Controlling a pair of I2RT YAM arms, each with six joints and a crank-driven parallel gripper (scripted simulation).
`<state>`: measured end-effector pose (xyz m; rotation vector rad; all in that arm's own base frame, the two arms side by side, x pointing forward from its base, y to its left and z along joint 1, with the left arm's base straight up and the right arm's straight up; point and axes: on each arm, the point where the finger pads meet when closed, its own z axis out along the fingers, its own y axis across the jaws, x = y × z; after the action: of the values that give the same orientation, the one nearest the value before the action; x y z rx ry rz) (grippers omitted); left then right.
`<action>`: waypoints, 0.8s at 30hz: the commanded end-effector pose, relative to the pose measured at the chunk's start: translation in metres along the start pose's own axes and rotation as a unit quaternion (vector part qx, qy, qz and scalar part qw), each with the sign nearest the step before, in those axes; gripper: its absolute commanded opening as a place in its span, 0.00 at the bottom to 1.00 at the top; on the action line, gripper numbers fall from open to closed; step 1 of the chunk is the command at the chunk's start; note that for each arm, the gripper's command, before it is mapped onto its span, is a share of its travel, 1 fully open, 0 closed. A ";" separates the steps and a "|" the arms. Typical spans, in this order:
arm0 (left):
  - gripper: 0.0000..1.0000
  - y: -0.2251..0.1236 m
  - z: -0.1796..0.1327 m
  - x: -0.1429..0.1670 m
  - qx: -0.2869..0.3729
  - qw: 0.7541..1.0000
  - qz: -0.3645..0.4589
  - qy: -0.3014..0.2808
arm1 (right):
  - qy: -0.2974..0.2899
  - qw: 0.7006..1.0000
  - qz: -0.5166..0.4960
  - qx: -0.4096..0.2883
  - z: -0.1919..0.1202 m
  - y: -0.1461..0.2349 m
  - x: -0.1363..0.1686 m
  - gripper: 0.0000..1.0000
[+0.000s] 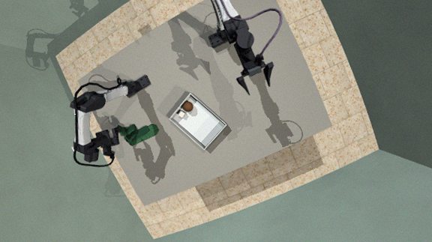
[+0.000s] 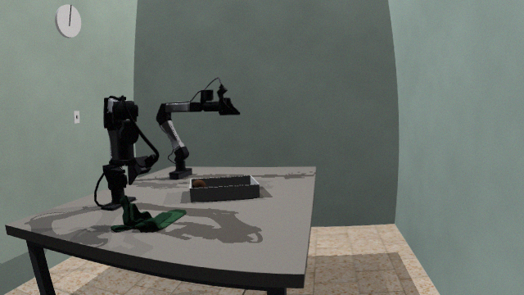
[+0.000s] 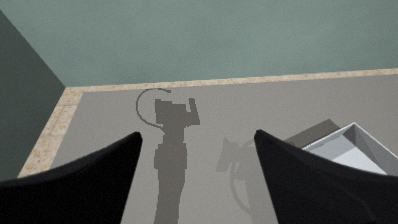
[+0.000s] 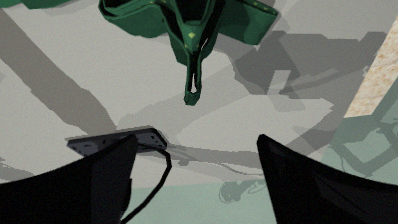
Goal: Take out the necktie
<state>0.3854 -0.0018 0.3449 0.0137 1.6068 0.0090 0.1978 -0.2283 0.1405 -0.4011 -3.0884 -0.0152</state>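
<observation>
The necktie (image 1: 142, 134) (image 2: 169, 220) (image 4: 250, 25) lies bunched on the table beyond the basket's ball end, its long axis running roughly toward the basket, a flat rounded end nearest it and a narrow folded loop rising toward your right gripper (image 1: 116, 136) (image 2: 131, 180) (image 4: 197, 137). That gripper's fingers are spread, holding nothing. The basket (image 1: 203, 123) (image 2: 225, 194) (image 3: 350, 155) stands flat, with a brown ball (image 1: 188, 106) (image 2: 199, 183) and small white block (image 1: 181, 114) inside. Your left gripper (image 1: 259, 90) (image 2: 237, 112) (image 3: 198, 133) hangs apart from the basket, fingers wide and empty.
</observation>
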 end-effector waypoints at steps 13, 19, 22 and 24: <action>1.00 0.000 0.000 -0.001 0.000 1.000 0.000 -0.003 | -0.018 1.000 -0.005 -0.007 -0.014 0.007 -0.002 1.00; 1.00 0.000 0.000 -0.001 0.000 1.000 0.000 -0.003 | -0.050 0.999 -0.009 -0.011 -0.022 0.018 -0.007 1.00; 1.00 0.000 0.000 -0.001 0.000 1.000 0.000 -0.003 | -0.072 0.997 -0.012 -0.014 -0.027 0.026 -0.011 1.00; 1.00 0.000 0.000 -0.001 0.000 1.000 0.000 -0.003 | -0.088 0.996 -0.014 -0.016 -0.031 0.032 -0.013 1.00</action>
<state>0.3854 -0.0018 0.3449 0.0137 1.6069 0.0090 0.2092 -0.2101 0.1545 -0.3704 -3.1714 -0.0615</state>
